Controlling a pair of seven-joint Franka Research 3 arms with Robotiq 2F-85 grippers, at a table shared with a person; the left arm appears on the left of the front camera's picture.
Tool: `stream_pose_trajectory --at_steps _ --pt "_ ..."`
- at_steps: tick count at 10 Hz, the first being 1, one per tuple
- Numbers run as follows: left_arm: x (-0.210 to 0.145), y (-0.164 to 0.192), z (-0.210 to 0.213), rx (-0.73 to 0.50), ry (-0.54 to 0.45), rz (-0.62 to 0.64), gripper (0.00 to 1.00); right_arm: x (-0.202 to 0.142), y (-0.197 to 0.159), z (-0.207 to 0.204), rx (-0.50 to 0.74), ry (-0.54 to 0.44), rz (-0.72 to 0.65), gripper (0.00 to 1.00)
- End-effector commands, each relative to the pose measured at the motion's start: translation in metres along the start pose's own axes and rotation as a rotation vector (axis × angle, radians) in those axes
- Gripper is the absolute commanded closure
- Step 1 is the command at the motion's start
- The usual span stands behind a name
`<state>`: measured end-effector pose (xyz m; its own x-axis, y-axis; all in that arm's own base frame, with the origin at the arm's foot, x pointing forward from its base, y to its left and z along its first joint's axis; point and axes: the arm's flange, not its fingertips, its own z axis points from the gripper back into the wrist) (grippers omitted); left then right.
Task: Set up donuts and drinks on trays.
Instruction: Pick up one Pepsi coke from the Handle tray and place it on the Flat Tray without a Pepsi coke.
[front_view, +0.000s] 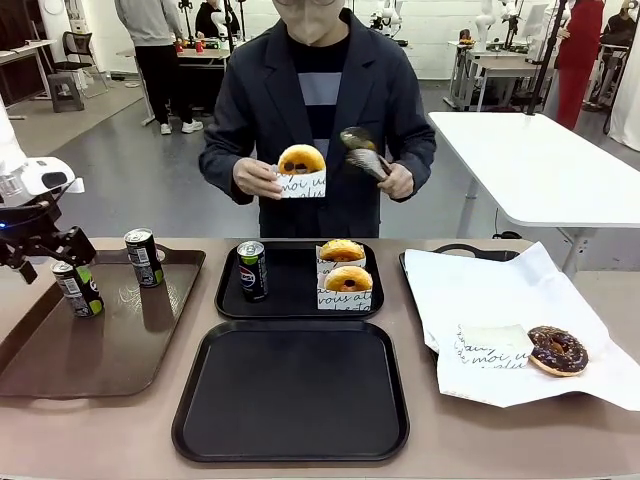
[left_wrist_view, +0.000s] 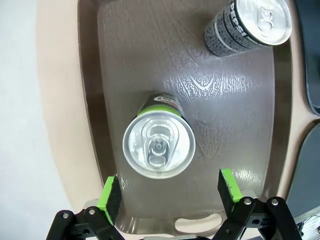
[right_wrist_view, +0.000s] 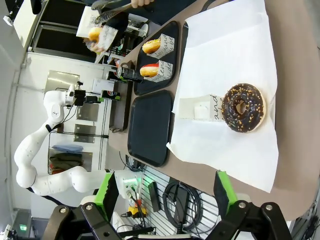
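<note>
Can (left_wrist_view: 158, 145) centred ahead of L fingers (left_wrist_view: 111, 194)

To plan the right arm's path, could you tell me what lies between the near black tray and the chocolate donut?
In the front view: a strip of bare table, then the white paper with a lettered sleeve lying beside the chocolate donut.

The near tray (front_view: 290, 452) and far tray (front_view: 290, 302) are plain black. The long tray (front_view: 100, 350) on the left is dark brown with a wood-grain texture. The cans (front_view: 252, 270) are black with silver tops, a red-white-blue round logo and a green-yellow base band. The glazed donuts (front_view: 342, 250) are golden-orange. The chocolate donut (front_view: 557, 349) on the right is dark brown with pale speckles. The sleeves (front_view: 490, 347) are white with black script, and the paper (front_view: 500, 290) is white. The desk (front_view: 100, 430) is tan. The left gripper (left_wrist_view: 170, 194) is black with green pads (left_wrist_view: 111, 192).
</note>
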<state>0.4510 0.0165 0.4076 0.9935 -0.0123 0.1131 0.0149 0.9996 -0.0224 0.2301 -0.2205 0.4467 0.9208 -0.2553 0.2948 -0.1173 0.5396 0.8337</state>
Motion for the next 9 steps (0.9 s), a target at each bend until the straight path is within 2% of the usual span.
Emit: stream_pose_trajectory --at_steps 1,9 --pt "0.012 -0.001 -0.011 0.044 -0.007 0.027 0.00 0.001 -0.001 -0.001 0.022 -0.014 0.017 0.00" --pt "0.037 0.006 -0.033 0.017 0.004 0.046 0.00 0.001 -0.001 -0.001 0.022 -0.014 0.017 0.00"
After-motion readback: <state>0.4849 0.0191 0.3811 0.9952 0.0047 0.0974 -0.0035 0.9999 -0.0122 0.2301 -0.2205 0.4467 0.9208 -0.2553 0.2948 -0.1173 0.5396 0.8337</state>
